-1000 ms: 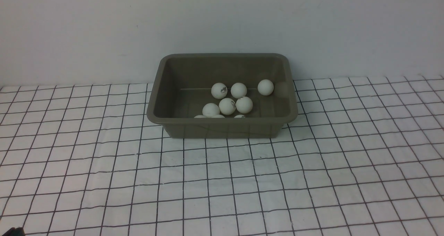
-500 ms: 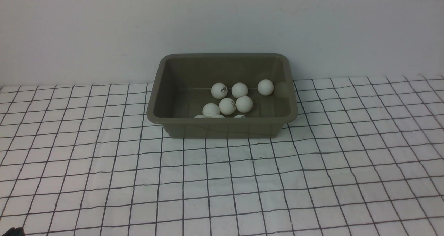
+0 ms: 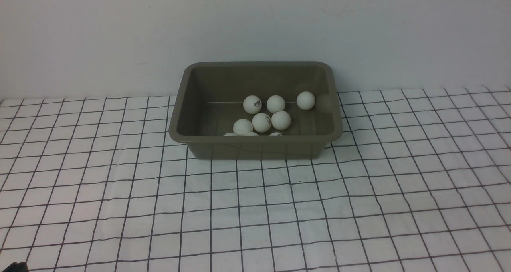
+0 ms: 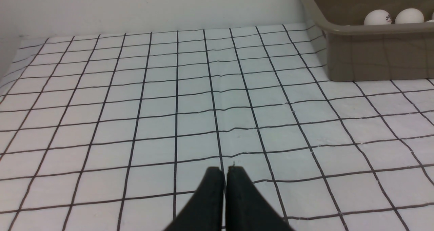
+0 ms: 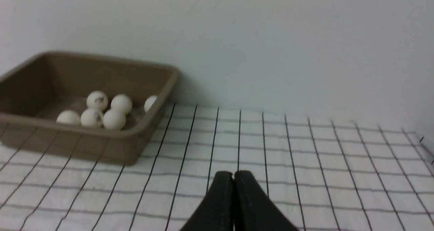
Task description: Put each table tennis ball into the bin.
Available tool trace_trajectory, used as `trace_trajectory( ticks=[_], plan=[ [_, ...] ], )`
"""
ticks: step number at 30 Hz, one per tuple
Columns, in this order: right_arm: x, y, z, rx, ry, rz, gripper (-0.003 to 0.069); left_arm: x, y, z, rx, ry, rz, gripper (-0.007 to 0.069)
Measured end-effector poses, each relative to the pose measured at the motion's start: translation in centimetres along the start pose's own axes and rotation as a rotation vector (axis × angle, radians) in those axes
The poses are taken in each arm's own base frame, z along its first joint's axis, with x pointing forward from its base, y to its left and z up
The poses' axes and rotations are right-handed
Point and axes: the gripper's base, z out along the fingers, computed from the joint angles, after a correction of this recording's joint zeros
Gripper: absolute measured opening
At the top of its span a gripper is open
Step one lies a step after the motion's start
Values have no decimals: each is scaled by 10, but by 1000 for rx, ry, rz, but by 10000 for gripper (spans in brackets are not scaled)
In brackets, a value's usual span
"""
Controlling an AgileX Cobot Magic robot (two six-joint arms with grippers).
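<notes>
A white cloth with a black grid covers the counter (image 3: pixel 119 208), which meets a plain pale wall (image 3: pixel 100 32). The bin (image 3: pixel 255 144) sits against that wall, the table tennis balls (image 3: pixel 261 122) inside it. The left gripper (image 4: pixel 225 171) and right gripper (image 5: pixel 233 176) are both closed, empty.

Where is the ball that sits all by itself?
In the front view, that ball lies inside the bin, near its far right corner, apart from the cluster of other balls.
</notes>
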Motion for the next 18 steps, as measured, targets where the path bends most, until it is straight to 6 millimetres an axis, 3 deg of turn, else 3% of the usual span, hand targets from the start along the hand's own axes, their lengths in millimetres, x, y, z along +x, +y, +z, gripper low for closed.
trace_trajectory(
  ticks=[4, 10, 18],
  plan=[
    [40, 1, 6, 47, -123, 13, -18, 0, 0, 0, 0, 0, 0, -4],
    [105, 1, 35, 82, -112, 66, -18, 0, 0, 0, 0, 0, 0, -4],
    [108, 0, 37, 94, -155, 98, -18, 0, 0, 0, 0, 0, 0, -4]
  ],
)
